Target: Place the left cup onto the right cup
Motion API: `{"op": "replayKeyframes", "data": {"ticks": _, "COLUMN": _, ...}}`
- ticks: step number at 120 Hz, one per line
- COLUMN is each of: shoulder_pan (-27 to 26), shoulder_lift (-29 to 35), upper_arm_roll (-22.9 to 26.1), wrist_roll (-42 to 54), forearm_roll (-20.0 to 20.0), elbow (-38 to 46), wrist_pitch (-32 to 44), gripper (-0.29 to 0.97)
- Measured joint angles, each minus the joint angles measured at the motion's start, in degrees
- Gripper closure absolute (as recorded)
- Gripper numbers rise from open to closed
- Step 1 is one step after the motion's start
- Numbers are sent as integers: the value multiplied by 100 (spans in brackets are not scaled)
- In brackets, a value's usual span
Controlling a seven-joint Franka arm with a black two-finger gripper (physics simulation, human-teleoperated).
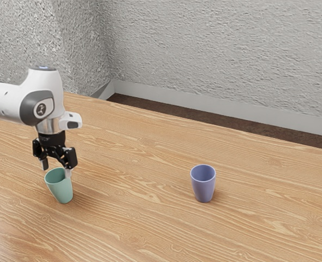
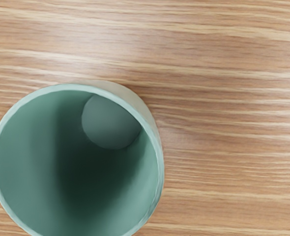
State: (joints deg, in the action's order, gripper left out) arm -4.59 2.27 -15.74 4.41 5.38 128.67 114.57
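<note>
While the end effector [image 1: 56, 167] hangs right over the green cup [image 1: 60, 189], its jaws are spread about as wide as the cup's mouth and have hold of nothing. One fingertip reaches down just beside the rim on the side nearer the exterior view's right. The step in hand looks like the approach for the pick-up, with the grasp itself not yet made. The green cup stands upright on the wooden worktop [image 1: 150, 229] at the exterior view's left. The wrist view looks straight down into its hollow interior and onto its round base. The blue cup [image 1: 203, 184], the target, stands upright well apart toward the exterior view's right, mouth upward.

By my reading, the next move calls for a little more descent so that both fingers bracket the wall, then a firm closing. A lift, a carry across the worktop and a centred lowering onto the blue cup's rim would follow.
</note>
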Motion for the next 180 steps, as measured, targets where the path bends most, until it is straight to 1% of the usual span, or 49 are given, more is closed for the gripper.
{"op": "replayKeyframes", "data": {"ticks": 78, "shoulder_pan": -134, "shoulder_lift": -492, "upper_arm_roll": 2, "wrist_roll": -41, "forearm_roll": -63, "elbow": 11, "wrist_pitch": 245, "gripper": 0}}
{"op": "replayKeyframes", "data": {"ticks": 112, "shoulder_pan": -169, "shoulder_lift": -610, "upper_arm_roll": 6, "wrist_roll": -61, "forearm_roll": -79, "elbow": 20, "wrist_pitch": 288, "gripper": 1}}
{"op": "replayKeyframes", "data": {"ticks": 120, "shoulder_pan": -193, "shoulder_lift": -627, "upper_arm_roll": 2, "wrist_roll": -65, "forearm_roll": -80, "elbow": 20, "wrist_pitch": 292, "gripper": 6}}
{"op": "replayKeyframes", "data": {"ticks": 132, "shoulder_pan": -197, "shoulder_lift": -639, "upper_arm_roll": 1, "wrist_roll": -71, "forearm_roll": -81, "elbow": 20, "wrist_pitch": 297, "gripper": 19}}
{"op": "replayKeyframes", "data": {"ticks": 160, "shoulder_pan": -180, "shoulder_lift": -643, "upper_arm_roll": 0, "wrist_roll": -88, "forearm_roll": -90, "elbow": 20, "wrist_pitch": 296, "gripper": 56}}
{"op": "replayKeyframes", "data": {"ticks": 169, "shoulder_pan": -178, "shoulder_lift": -641, "upper_arm_roll": -2, "wrist_roll": -103, "forearm_roll": -91, "elbow": 12, "wrist_pitch": 290, "gripper": 64}}
{"op": "replayKeyframes", "data": {"ticks": 180, "shoulder_pan": -174, "shoulder_lift": -642, "upper_arm_roll": 0, "wrist_roll": -120, "forearm_roll": -88, "elbow": 4, "wrist_pitch": 277, "gripper": 70}}
